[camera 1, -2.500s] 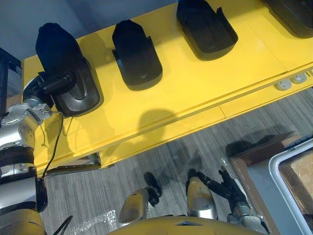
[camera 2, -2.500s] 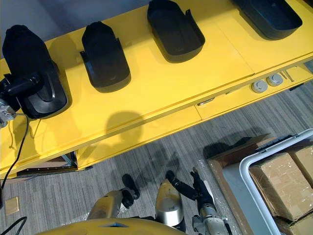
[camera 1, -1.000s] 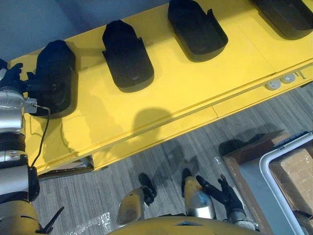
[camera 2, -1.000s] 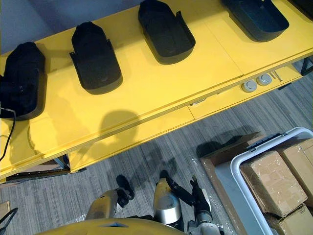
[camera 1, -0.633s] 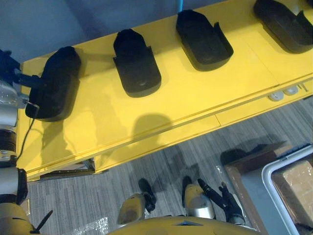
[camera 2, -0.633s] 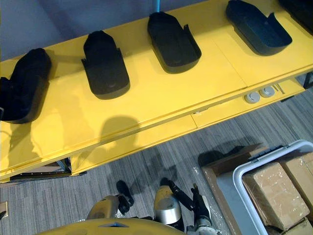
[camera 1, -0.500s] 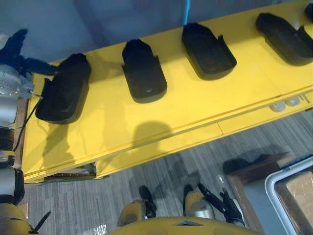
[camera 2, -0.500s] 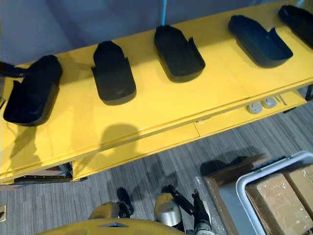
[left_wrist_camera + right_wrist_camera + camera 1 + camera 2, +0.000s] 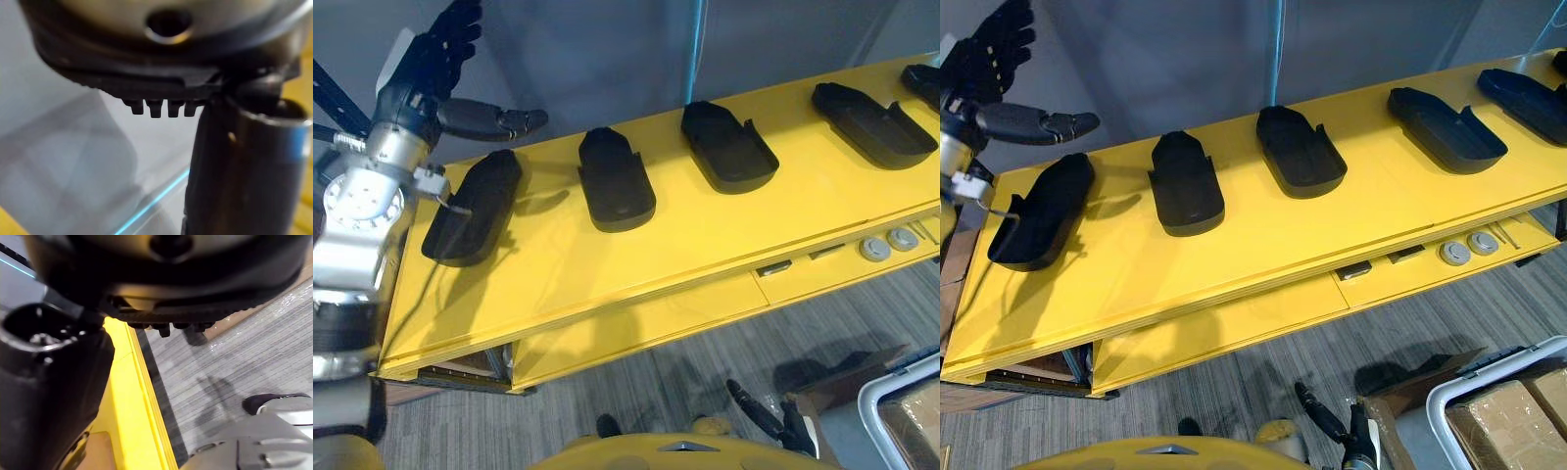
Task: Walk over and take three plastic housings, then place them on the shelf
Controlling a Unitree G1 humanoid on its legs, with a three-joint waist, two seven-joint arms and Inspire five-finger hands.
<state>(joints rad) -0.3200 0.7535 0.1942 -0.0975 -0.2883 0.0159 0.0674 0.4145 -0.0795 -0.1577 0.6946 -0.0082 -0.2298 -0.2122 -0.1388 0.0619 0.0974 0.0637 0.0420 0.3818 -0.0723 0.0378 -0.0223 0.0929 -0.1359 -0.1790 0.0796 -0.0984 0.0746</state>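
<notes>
Left eye view: the left hand (image 9: 419,90) raised near the leftmost housing (image 9: 475,206), fingers (image 9: 455,34) splayed, empty; right hand (image 9: 781,423) low, fingers straight.

Left hand (image 9: 416,78) held high, fingers spread, thumb stretched out; right hand (image 9: 771,423) hangs low, fingers straight.

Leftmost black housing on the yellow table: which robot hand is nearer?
Left. The left hand hovers just behind the housing; the right hand hangs low over the floor.
</notes>
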